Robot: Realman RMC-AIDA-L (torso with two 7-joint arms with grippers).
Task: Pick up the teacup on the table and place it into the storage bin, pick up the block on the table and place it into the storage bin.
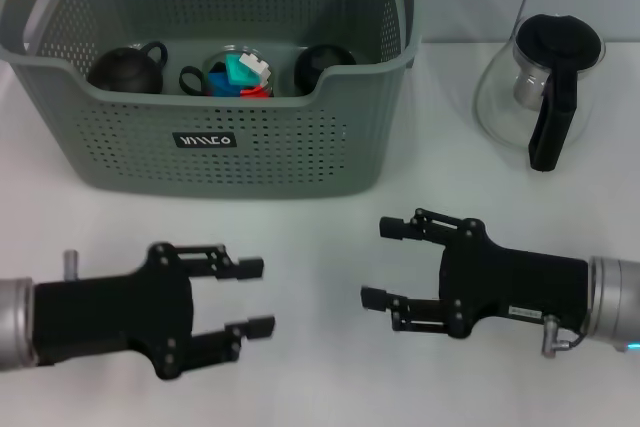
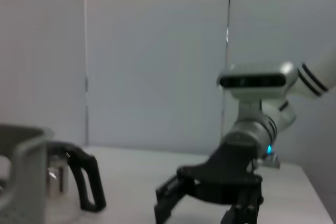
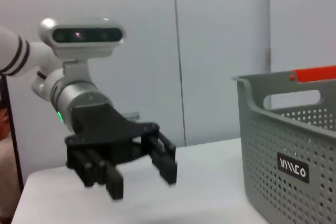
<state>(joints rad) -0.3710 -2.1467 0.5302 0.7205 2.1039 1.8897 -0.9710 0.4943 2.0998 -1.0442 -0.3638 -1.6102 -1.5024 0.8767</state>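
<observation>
2 open, empty hands (image 1: pixel 258 297) (image 1: pixel 385 264) before storage bin (image 1: pixel 300 152), label (image 1: pixel 204 140) perhaps "VIVICO".

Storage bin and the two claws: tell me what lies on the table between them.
Nothing. In the head view, only bare white table separates the storage bin from the left claw and the right claw, both open and empty.

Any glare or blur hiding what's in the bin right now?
Head view: evenly lit, storage bin contents sharp, slight sheen on the glass pot. Left wrist view: soft, right tool blurred. Right wrist view: fairly sharp, left tool dark, bin interior hidden.
</observation>
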